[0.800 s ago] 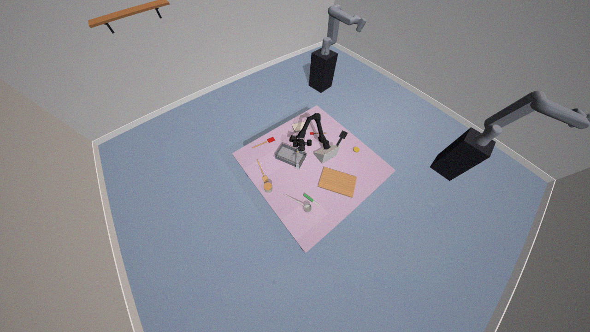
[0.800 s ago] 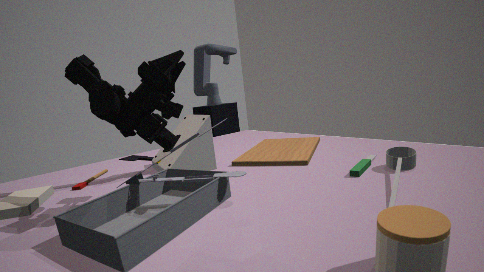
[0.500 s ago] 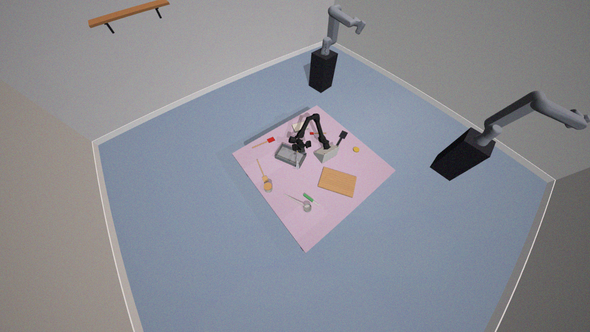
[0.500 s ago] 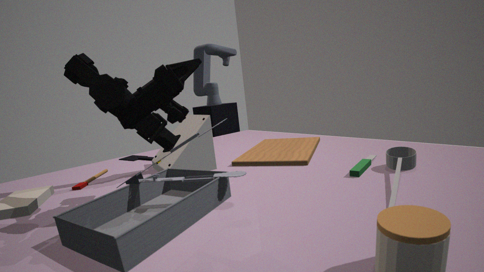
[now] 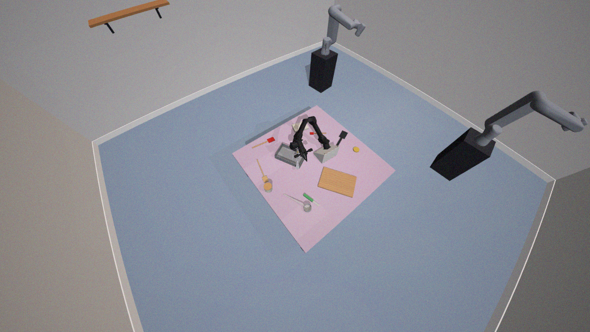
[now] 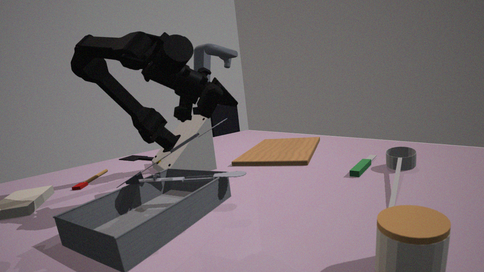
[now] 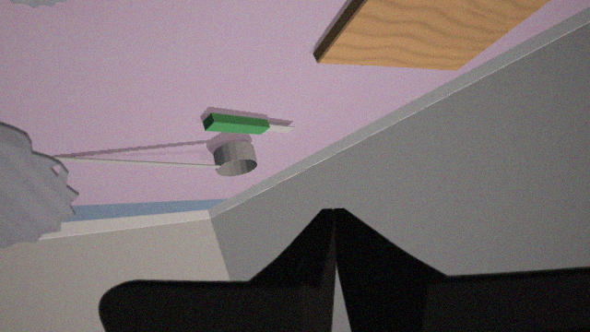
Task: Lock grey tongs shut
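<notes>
The grey tongs (image 5: 297, 164) (image 6: 233, 174) lie open across the roasting tin (image 5: 286, 161) (image 6: 169, 216). In the exterior view one arm lies nearly flat with its scalloped tip past the rim, and the other slants up. A scalloped tip of the tongs (image 7: 32, 194) shows large at the left of the wrist view. My gripper (image 5: 305, 159) (image 6: 236, 102) (image 7: 333, 219) is shut and empty, its fingertips together. It is above the tongs, not holding them. The wooden board (image 5: 337, 181) (image 6: 277, 152) (image 7: 438, 37) lies flat on the table, apart from the tin.
The arm stands on a pale wedge (image 5: 327, 155) (image 6: 199, 152) beside the tin. A green-handled knife (image 5: 308, 197) (image 6: 360, 167) (image 7: 237, 124) and a long-handled cup (image 5: 307, 207) (image 6: 401, 162) (image 7: 235, 159) lie near the board. A jar with an orange lid (image 5: 267, 186) (image 6: 413, 221) stands nearby.
</notes>
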Robot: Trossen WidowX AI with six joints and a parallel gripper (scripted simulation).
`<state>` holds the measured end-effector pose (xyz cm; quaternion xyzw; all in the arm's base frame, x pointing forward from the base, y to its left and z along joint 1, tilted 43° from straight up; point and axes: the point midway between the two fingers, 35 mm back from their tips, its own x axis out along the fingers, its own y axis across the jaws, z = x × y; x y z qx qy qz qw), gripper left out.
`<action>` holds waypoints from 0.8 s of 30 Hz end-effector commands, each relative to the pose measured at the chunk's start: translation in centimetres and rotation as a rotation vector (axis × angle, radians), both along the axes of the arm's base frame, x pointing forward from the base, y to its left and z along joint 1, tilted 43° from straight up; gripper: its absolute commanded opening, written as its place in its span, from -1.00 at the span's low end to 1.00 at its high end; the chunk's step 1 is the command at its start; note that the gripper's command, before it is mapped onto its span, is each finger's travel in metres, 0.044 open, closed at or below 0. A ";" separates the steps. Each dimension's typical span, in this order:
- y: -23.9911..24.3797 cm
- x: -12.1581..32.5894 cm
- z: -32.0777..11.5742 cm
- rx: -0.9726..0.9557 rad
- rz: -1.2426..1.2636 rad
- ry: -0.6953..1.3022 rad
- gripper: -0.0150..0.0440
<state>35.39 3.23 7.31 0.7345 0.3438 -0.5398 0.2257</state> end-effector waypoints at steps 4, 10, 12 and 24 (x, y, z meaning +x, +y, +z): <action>-2.9 -1.7 -0.8 -0.415 -0.125 0.236 -1.00; -6.1 -2.2 2.6 -0.960 -0.180 0.330 -1.00; -6.2 -2.2 2.8 -0.977 -0.179 0.329 -1.00; -6.2 -2.2 2.7 -0.977 -0.179 0.329 -1.00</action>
